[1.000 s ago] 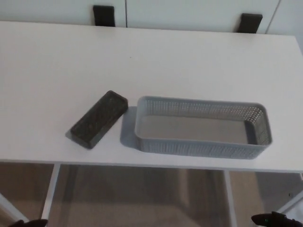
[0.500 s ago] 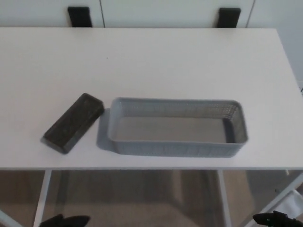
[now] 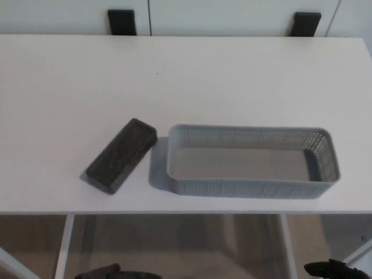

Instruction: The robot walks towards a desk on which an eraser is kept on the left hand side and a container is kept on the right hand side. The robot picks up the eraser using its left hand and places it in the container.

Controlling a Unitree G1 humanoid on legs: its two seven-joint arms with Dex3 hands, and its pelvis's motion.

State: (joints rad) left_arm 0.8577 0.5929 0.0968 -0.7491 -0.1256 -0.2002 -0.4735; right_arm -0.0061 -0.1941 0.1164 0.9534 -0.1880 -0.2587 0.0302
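Two things sit on the white desk: a dark eraser and a grey mesh container. The eraser lies flat and slanted, just beside the container's left end, with a small gap between them. The container is empty.

Half a second ago everything sat more to the left in the picture, and now it all sits more to the right. Nothing on the desk moved; the camera did, so the robot is likely still lining itself up.

The left hand is only a dark bit at the bottom edge, below the desk top. The eraser is up ahead of it, well apart. The right hand peeks in at the bottom corner, with the container ahead of it. I cannot tell how either hand is set.

Picking up has not begun yet.
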